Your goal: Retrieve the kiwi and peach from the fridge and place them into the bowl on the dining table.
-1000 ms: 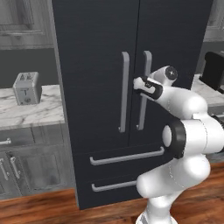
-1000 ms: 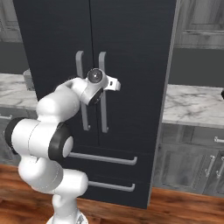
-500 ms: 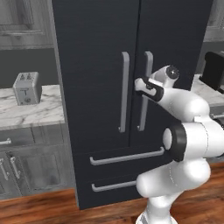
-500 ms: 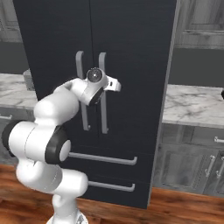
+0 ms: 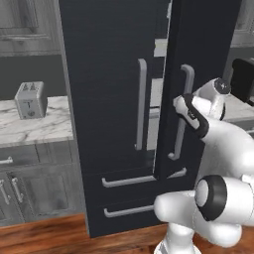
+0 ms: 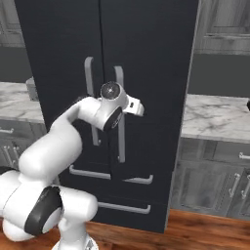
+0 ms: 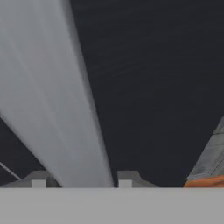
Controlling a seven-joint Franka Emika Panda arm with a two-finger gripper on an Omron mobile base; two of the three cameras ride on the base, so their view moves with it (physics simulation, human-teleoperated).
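Note:
The fridge (image 5: 109, 74) is a tall black double-door cabinet, also in the right base view (image 6: 146, 49). Its right door stands ajar, and pale shelves (image 5: 159, 89) show through the narrow gap. My gripper (image 5: 179, 105) is shut on the right door's long grey bar handle (image 5: 184, 79). In the hand view that handle (image 7: 57, 109) runs between my gripper (image 7: 81, 180) fingertips (image 7: 127, 177). From the right base view my arm reaches to the same handle (image 6: 119, 141). The kiwi, peach, bowl and dining table are out of view.
A toaster (image 5: 30, 99) sits on the marble counter (image 5: 30, 126) left of the fridge. Another marble counter (image 6: 219, 117) with grey cabinets lies to its right, holding a dark appliance (image 5: 243, 79). The left door's handle (image 5: 142, 104) and the drawer bars (image 5: 134, 179) lie near my arm.
My gripper has closed on the right door handle and pulled back. The right door, flush with the left one before, has swung open a crack.

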